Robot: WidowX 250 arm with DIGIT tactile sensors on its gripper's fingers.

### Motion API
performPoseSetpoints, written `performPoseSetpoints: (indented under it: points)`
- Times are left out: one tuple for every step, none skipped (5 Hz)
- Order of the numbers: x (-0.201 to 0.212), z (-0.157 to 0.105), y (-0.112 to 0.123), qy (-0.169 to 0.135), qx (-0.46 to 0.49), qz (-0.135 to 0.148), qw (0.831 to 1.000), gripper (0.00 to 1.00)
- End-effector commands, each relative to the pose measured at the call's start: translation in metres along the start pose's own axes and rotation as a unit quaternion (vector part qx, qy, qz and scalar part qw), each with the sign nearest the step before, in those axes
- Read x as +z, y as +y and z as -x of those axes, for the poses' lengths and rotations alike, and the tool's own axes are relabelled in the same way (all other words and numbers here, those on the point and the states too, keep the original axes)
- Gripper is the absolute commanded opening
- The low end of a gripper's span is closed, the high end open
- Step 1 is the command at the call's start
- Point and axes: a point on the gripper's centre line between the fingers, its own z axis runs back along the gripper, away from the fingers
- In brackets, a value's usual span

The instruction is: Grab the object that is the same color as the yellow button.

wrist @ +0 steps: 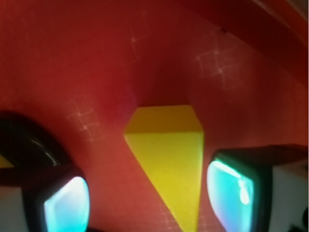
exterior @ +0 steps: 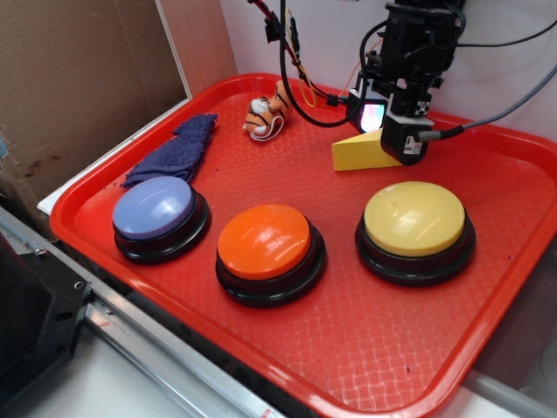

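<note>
Red tray (exterior: 261, 348): wedge (wrist: 169, 164) between end effector (wrist: 154, 198) fingers

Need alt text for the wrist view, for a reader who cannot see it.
A yellow wedge block lies on the red tray, between the two glowing fingertips of the open hand, which do not touch it.

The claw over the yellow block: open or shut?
Open. In the wrist view, the gripper's two glowing pads sit either side of the wedge, with red tray showing between.

Yellow wedge (exterior: 355, 153), yellow button (exterior: 414, 218), orange-striped tiger toy (exterior: 267, 111), red tray (exterior: 365, 348).
</note>
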Motion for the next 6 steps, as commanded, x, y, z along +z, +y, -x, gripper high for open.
performPoseSetpoints:
  points:
    - [0.0,0.0,0.0,0.0,0.0,0.0,1.0,0.0]
    - [-0.007,0.0,0.001,0.006,0.003,0.003,1.0,0.0]
    - [-0.015,-0.001,0.002,0.005,-0.006,0.018,1.0,0.0]
    - [-0.019,-0.002,0.001,0.013,-0.005,0.02,1.0,0.0]
    - [0.026,0.023,-0.001,-0.059,0.016,0.058,0.996,0.0]
    - [0.063,0.073,-0.002,-0.107,0.1,0.072,0.987,0.0]
